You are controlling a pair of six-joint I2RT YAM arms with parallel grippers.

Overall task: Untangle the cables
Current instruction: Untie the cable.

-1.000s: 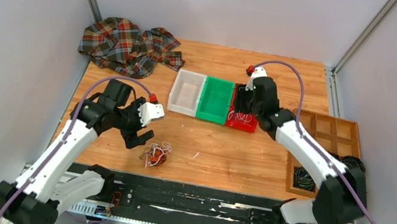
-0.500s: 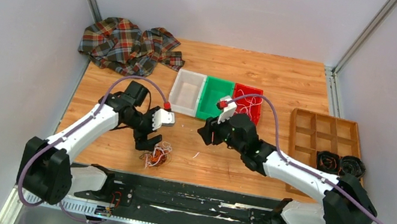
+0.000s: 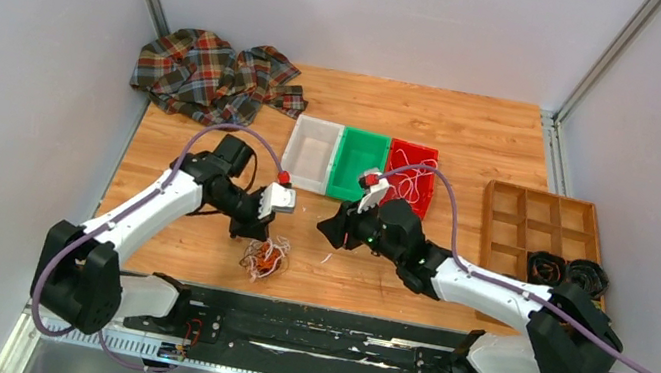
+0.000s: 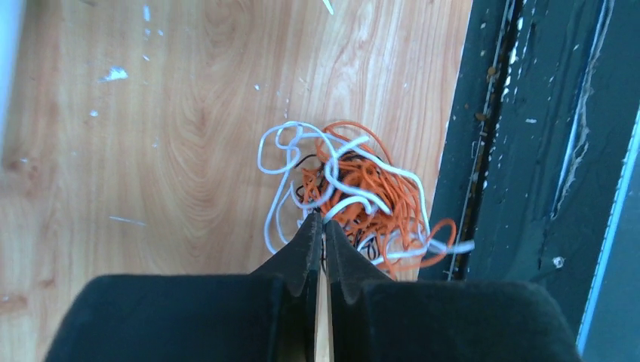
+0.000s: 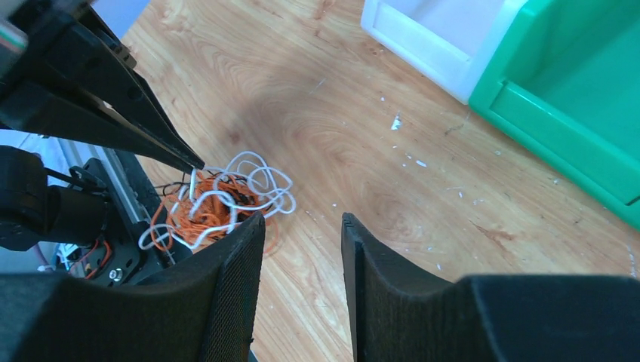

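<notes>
- Here we go: the cables, a knot of orange, white and a little black, lie at the 6 o'clock edge of the desk. One white strand pokes out over the black rail.
- Our left end effector is pressed together, with its tips at the knot's 12 o'clock rim in the top view. We cannot tell whether a strand is caught between them.
- Our right end effector is spread with nothing in it. It hovers at about 2 o'clock from the knot, near but apart.
- To do this well, we'd want the left to hold a single strand, not a bundle.
- The right should then take one of the loose white outer loops, and the two should ease apart slowly so the knot opens instead of tightening.
- Watch that rail at 6 o'clock, because loops could snag there. We'd draw the work toward 12 o'clock, onto bare wood.
- Room is fair. The white bin, green bin and red bin bound us between 12 and 2 o'clock.
- The wooden tray at 3 o'clock and the plaid cloth at 11 o'clock are well apart.
</notes>
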